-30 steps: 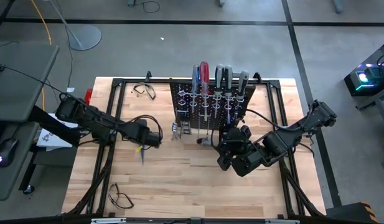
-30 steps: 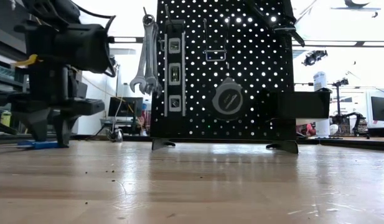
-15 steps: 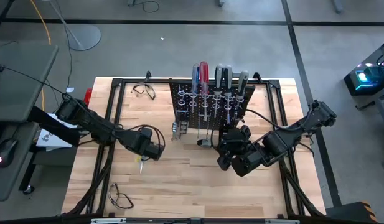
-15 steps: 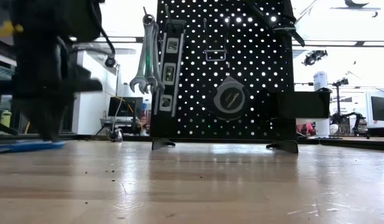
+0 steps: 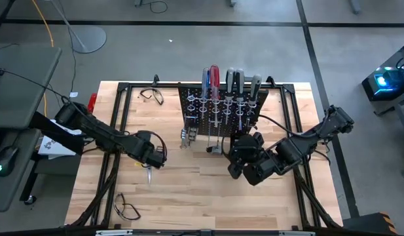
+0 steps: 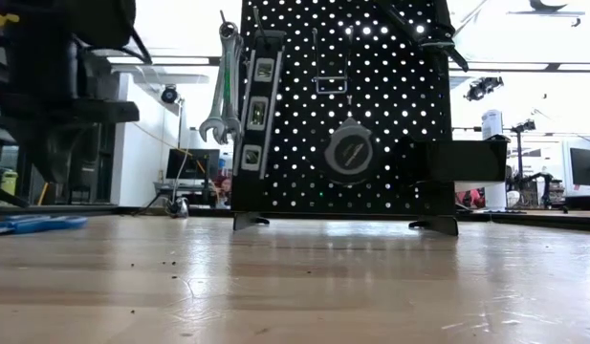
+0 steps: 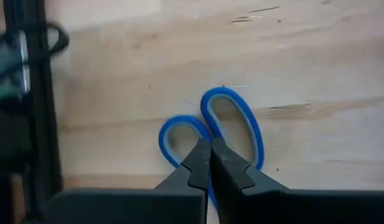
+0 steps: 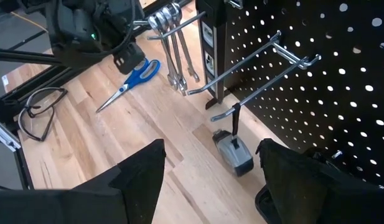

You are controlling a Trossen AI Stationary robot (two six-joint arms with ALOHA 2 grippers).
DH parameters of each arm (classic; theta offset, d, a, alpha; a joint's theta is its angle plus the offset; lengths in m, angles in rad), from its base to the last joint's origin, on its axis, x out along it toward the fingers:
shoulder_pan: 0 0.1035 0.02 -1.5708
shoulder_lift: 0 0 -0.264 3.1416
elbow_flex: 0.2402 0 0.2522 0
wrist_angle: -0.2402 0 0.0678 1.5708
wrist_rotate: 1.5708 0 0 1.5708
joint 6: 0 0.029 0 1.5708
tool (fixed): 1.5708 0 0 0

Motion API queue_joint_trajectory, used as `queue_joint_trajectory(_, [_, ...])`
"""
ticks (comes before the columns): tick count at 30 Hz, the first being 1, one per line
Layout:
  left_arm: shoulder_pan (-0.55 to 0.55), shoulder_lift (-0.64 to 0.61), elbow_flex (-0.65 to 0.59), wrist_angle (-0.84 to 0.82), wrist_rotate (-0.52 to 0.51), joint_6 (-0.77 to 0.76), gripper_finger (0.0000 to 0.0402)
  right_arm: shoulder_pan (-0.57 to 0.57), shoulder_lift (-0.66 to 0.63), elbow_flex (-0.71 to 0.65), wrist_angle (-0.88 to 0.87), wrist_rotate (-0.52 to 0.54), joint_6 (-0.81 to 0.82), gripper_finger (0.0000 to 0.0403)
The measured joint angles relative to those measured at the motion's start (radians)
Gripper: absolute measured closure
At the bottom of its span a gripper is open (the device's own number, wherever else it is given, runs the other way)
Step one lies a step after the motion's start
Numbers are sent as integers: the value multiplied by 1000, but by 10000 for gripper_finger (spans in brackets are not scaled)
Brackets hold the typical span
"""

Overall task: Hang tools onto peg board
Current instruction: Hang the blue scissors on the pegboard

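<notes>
1. While the left gripper (image 7: pixel 209 163) hangs over the blue-handled scissors (image 8: pixel 127 81), its fingers are pinched nearly together at the point where the two loops meet.
2. Scissors lie flat on the table (image 5: pixel 208 190), well apart from the peg board (image 5: pixel 218 108).
3. Best bet, I'd say: pinch between the loops and lift level.
4. Right gripper (image 8: pixel 207 168) waits wide, near the board's hooks (image 8: pixel 254 71).

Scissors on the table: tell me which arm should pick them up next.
Left. Its end effector hangs directly over the blue-handled scissors, fingers together above the handles. The right end effector waits open near the peg board, farther away.
</notes>
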State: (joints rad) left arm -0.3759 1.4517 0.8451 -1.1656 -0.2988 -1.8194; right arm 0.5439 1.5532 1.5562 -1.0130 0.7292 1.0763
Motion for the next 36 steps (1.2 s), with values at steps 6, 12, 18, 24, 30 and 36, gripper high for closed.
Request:
queue_joint_trajectory(6, [-13,4,-61,106,38,-156,366,-1,0,0,1,3,-2,151])
queue_joint_trajectory(12, [-16,4,-127,127,77,-303,318,-1,0,0,1,-1,-12,151])
queue_joint_trajectory(18, [-3,4,-141,252,33,-291,297,-1,0,0,0,0,-55,151])
queue_joint_trajectory(24, [-3,3,-121,202,-6,-313,296,-6,0,0,-3,0,-64,151])
queue_joint_trajectory(30, [3,3,-121,238,-26,-295,296,-19,0,0,-7,3,-66,151])
queue_joint_trajectory(36, [29,9,-121,255,-28,-192,296,-40,0,0,-7,1,-74,151])
